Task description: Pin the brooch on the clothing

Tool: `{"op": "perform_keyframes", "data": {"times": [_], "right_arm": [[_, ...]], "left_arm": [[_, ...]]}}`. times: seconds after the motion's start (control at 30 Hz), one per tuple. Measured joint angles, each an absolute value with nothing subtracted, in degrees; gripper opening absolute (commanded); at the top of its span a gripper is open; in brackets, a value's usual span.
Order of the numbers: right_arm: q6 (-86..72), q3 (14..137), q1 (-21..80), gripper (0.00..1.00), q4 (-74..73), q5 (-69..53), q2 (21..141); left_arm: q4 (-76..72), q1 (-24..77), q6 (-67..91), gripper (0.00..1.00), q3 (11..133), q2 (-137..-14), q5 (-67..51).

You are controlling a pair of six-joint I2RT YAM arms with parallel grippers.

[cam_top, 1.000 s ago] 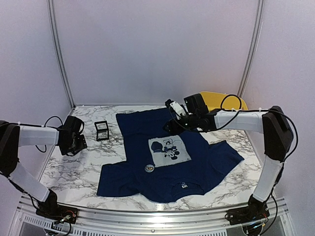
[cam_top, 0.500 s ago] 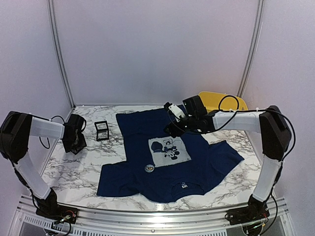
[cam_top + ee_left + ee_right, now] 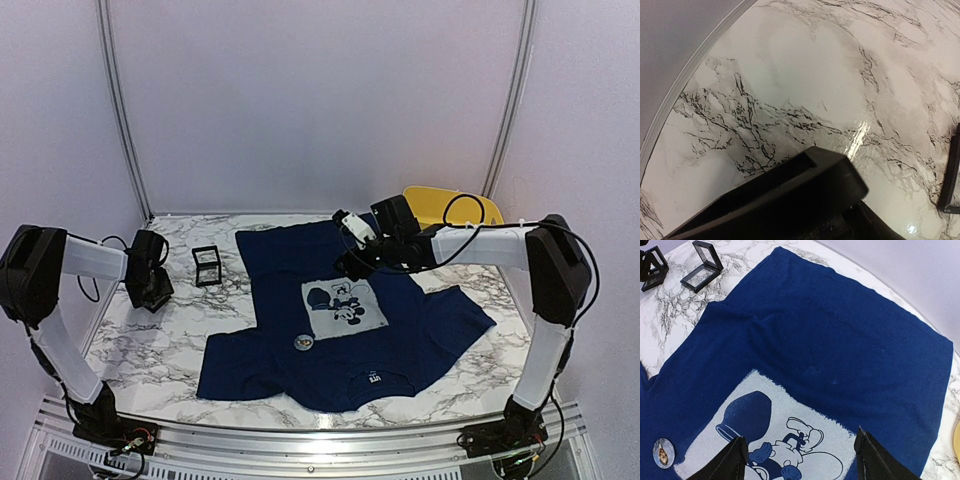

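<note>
The clothing [image 3: 340, 315] is a navy T-shirt lying flat, with a pale grey cartoon-mouse print [image 3: 343, 307] on the chest. The brooch [image 3: 304, 342], a small round badge, rests on the shirt just left of the print; in the right wrist view the brooch [image 3: 661, 452] shows at the lower left. My right gripper [image 3: 352, 262] hovers over the shirt [image 3: 840, 340] above the print's far edge. The right gripper [image 3: 800, 437] is open and holds nothing. My left gripper [image 3: 150, 285] hangs over the marble at the far left, away from the shirt. A black case shows clearly there.
A black open case [image 3: 208, 265] stands on the marble between the left gripper and the shirt; its edge [image 3: 951, 175] shows at the right of the left wrist view. A yellow object [image 3: 450, 205] lies at the back right. Walls close in the table's sides and back.
The left arm has folded back, its elbow rising and its gripper shifting slightly left. The right gripper has edged a little left over the shirt.
</note>
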State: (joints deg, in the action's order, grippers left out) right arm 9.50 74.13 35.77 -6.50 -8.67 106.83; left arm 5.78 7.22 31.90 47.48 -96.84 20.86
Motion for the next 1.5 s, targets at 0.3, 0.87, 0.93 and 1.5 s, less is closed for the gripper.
{"op": "perform_keyframes", "data": {"times": [0.3, 0.87, 0.93, 1.5], "right_arm": [[10.2, 74.1, 35.8, 0.69, -7.0, -8.2, 107.3], [10.6, 74.7, 35.8, 0.69, -7.6, -7.2, 107.7], [10.6, 75.0, 35.8, 0.69, -7.7, -7.2, 107.7], [1.1, 77.9, 31.2, 0.66, -7.4, -18.2, 106.8]], "left_arm": [[3.0, 7.2, 31.7, 0.45, 46.7, -97.0, 18.9], [2.0, 7.4, 31.3, 0.36, 42.8, -92.6, 16.3], [2.2, 7.8, 30.9, 0.36, 42.5, -91.2, 16.3], [3.0, 30.8, 18.6, 0.33, 43.5, -79.5, 16.5]]}}
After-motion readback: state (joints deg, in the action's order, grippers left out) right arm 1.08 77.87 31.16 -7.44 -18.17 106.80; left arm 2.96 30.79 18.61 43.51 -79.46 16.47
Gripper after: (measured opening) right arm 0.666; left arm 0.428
